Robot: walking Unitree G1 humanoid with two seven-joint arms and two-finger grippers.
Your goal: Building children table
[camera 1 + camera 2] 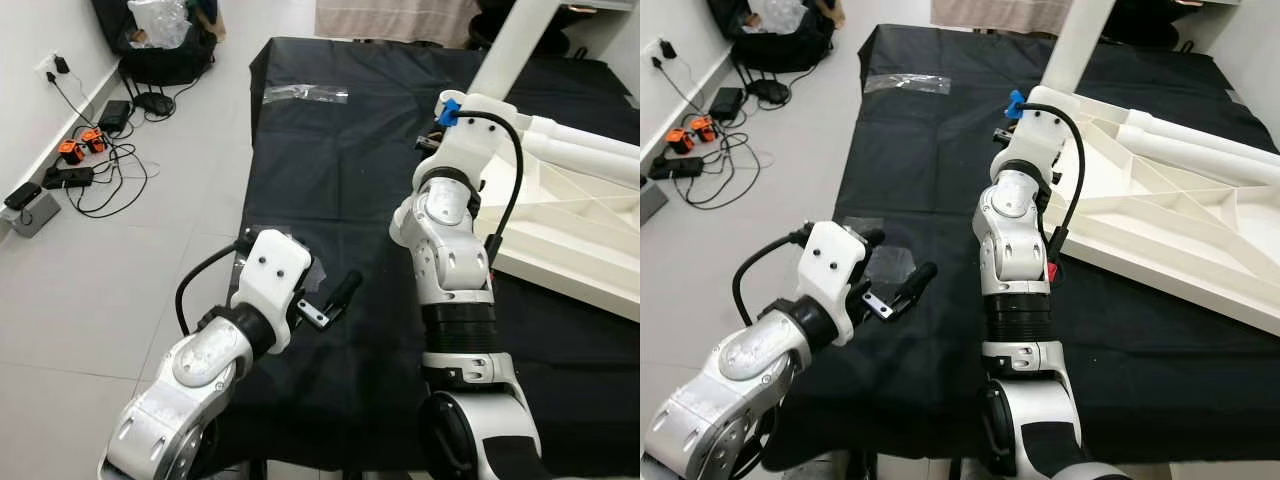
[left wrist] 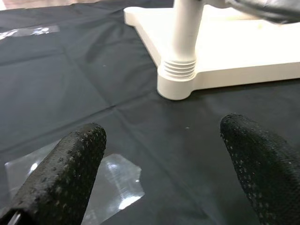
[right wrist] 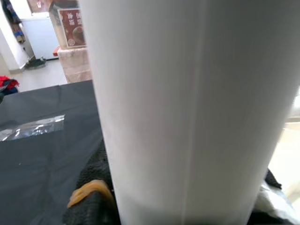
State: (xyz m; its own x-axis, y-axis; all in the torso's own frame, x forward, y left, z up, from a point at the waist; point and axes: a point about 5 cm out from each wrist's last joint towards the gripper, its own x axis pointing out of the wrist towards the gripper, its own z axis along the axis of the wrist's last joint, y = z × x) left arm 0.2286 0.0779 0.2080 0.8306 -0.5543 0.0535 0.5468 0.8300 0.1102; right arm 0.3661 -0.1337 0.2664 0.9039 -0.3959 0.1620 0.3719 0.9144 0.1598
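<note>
The white children's table (image 1: 560, 230) lies upside down on a black cloth (image 1: 340, 170), its ribs facing up. One white table leg (image 1: 520, 40) stands upright at its near corner, threaded base (image 2: 178, 75) down. My right gripper (image 3: 183, 197) is shut on this leg; black fingers (image 3: 89, 187) press both sides of it. More white legs (image 1: 1200, 140) lie on the underside. My left gripper (image 2: 164, 154) hovers open, with nothing in it, low over the cloth left of the table, just above a clear plastic sheet (image 2: 117, 183).
A clear plastic bag (image 1: 305, 93) lies on the cloth's far part. Cables, chargers and a power strip (image 1: 80, 160) litter the tiled floor by the left wall. A black bag (image 1: 160, 50) sits at the back left. The cloth's left edge runs beside my left arm.
</note>
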